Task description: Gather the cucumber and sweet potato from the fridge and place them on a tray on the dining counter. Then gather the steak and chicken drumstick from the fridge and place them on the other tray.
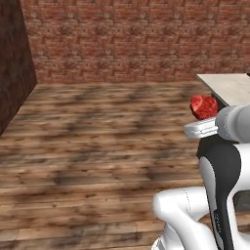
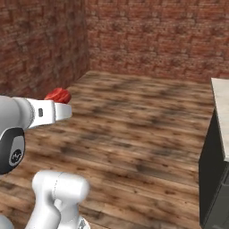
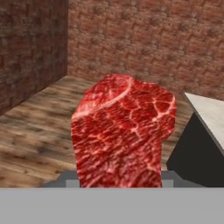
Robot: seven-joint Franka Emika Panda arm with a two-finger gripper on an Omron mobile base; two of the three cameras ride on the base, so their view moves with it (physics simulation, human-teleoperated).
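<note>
A raw red marbled steak (image 3: pixel 122 131) stands upright close in front of the hand camera and hides the fingertips. In the left base view the steak (image 1: pixel 203 106) sticks up from the end of my white hand, well above the floor. My gripper (image 1: pixel 203 116) is shut on it. From the right base view the steak (image 2: pixel 58 95) shows just behind the hand, with the gripper (image 2: pixel 58 101) below it. The cucumber, sweet potato, chicken drumstick, trays and fridge are out of view.
A pale-topped counter (image 1: pixel 232 88) with a dark side (image 2: pixel 214 170) stands to the right, also the counter (image 3: pixel 210 114) in the hand view. Red brick walls (image 2: pixel 152 36) close the room. A dark brick wall stands at left. Wooden floor (image 1: pixel 97 141) lies open ahead.
</note>
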